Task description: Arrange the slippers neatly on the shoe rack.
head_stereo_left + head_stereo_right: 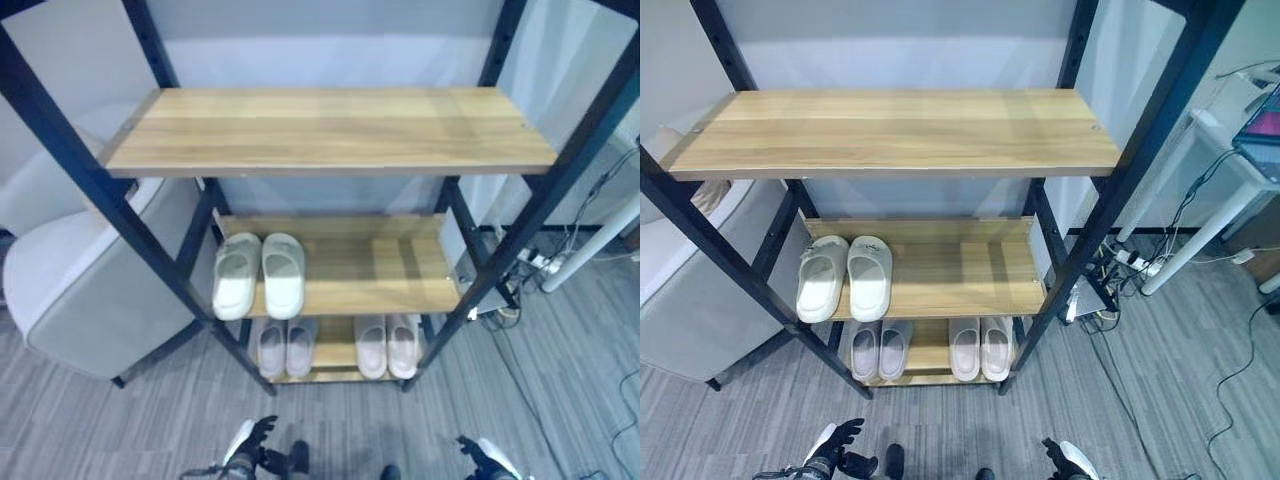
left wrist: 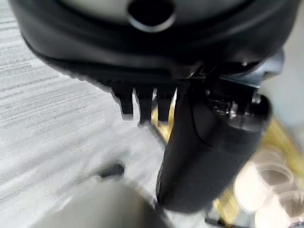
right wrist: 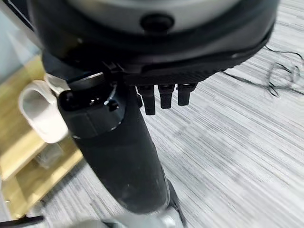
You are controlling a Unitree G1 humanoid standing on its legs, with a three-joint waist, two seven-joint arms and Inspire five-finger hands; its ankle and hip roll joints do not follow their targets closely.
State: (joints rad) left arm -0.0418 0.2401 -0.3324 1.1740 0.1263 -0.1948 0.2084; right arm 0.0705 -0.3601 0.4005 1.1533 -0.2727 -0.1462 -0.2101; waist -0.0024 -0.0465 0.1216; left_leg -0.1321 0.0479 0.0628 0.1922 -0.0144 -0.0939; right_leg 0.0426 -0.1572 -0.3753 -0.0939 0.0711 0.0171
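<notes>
The shoe rack (image 1: 330,130) has a black frame and three wooden shelves, and its top shelf is bare. On the middle shelf (image 1: 400,270), a pair of white slippers (image 1: 258,275) lies side by side at the left. The bottom shelf holds a pale grey pair (image 1: 285,347) at the left and a pinkish-white pair (image 1: 387,346) at the right. My left hand (image 1: 250,445) hangs low over the floor in front of the rack, open and holding nothing. My right hand (image 1: 485,458) hangs likewise, open; its wrist view shows a white slipper (image 3: 40,111) past the thumb (image 3: 118,156).
A grey-white armchair (image 1: 90,290) stands close against the rack's left side. To the right, a power strip with cables (image 1: 535,262) lies on the floor beside a white table leg (image 1: 590,250). Grey plank floor (image 1: 330,420) stretches before the rack.
</notes>
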